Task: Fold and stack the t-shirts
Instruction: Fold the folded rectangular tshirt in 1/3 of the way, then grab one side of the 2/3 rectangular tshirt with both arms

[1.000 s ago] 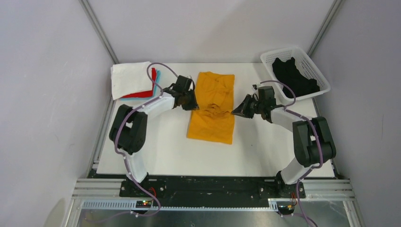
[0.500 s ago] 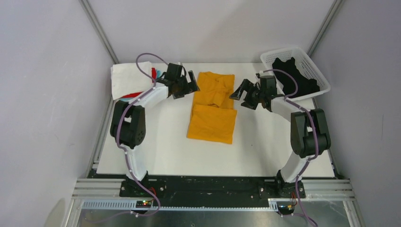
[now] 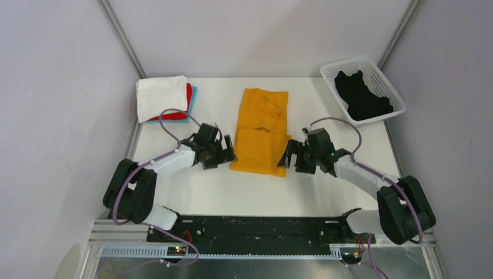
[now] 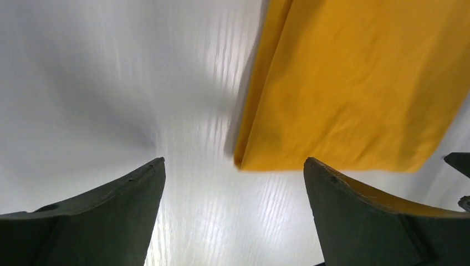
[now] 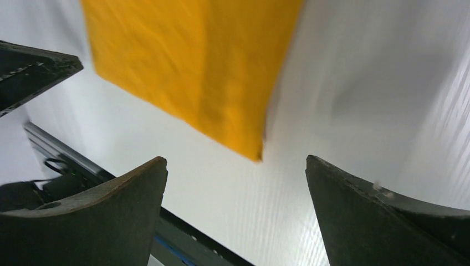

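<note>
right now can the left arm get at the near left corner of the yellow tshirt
Probably yes: the left gripper is open beside the yellow t-shirt, whose corner shows between its fingers, nothing in the way.

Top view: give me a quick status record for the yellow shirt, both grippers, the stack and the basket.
yellow shirt: partly folded, lying flat between the grippers
left gripper: open, empty, beside the shirt's near-left corner
right gripper: open, empty, beside its near-right corner
stack: far left, white on top, red and light-blue edges showing beneath
basket: far right
black shirt: crumpled in the basket
</note>
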Robot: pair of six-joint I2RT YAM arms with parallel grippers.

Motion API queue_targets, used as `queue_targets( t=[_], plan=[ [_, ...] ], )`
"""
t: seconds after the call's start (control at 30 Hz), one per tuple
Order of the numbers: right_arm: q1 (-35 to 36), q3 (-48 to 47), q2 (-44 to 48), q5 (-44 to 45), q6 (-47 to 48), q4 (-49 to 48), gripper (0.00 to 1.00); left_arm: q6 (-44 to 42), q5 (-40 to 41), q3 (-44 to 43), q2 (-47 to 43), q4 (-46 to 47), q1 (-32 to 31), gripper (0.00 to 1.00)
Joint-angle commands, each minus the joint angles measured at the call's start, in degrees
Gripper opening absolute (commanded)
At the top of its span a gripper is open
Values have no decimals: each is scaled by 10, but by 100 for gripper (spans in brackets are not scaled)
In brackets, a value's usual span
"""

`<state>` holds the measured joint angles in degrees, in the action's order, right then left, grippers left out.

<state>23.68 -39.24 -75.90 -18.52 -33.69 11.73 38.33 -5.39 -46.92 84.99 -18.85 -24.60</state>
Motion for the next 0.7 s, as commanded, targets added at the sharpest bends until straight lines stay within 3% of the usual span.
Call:
queue_targets(
  t=[0.0, 0.13, 0.23, 0.37, 0.67],
  plan=[
    [34, 62, 61, 60, -49, 7, 99, 47, 0, 58, -47, 46, -26, 93],
    [45, 117, 84, 68, -101, -50, 99, 62, 0, 75, -39, 67, -27, 77],
    [54, 135, 90, 78, -126, -73, 95, 68, -4, 84, -29, 80, -27, 72],
    [62, 140, 80, 103, -137, -82, 82, 75, -10, 84, -5, 100, -27, 64],
    [68, 152, 31, 115, -158, -149, 45, 80, -51, 86, 47, 153, -28, 23]
  ],
)
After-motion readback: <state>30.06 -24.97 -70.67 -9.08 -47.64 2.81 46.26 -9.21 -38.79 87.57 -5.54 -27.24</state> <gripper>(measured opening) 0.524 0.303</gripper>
